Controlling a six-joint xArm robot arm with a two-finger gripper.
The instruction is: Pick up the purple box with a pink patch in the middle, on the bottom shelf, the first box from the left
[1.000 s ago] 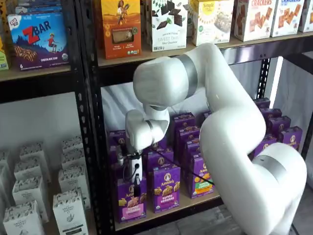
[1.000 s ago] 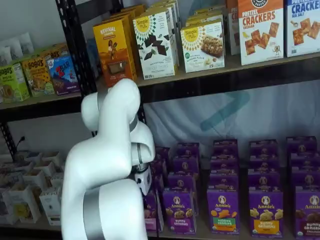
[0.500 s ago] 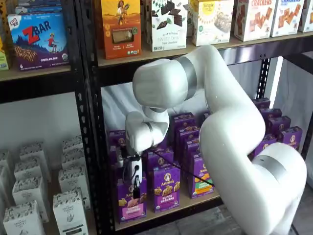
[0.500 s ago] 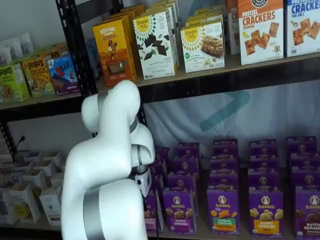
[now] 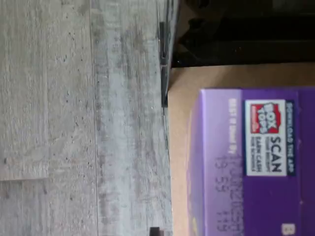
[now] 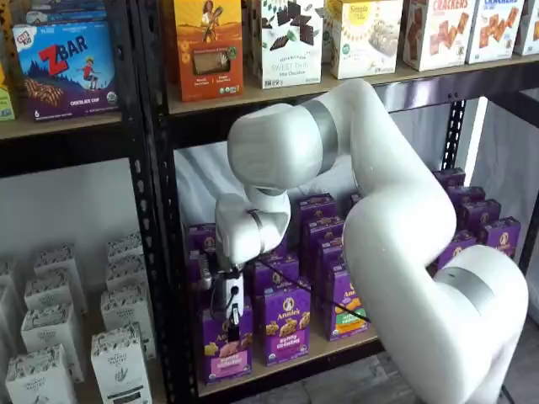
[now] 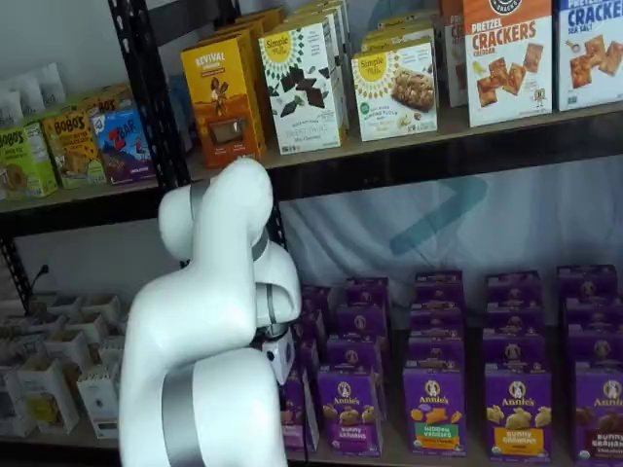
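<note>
Grey plank flooring fills half of what your wrist view gives you, beside the tan edge of the bottom shelf and the top of the purple box, where you can read a Box Tops scan label and a faint stamped date; neither shelf view shows that top face. Only one shelf view shows you the gripper clearly, hanging in front of the purple box at the left end of the bottom shelf; its black fingers appear as one dark strip, so you cannot tell whether they are apart or together. Elsewhere the white arm hides part of that carton. You see its front as purple, with pictured snacks and a pink patch low down.
</note>
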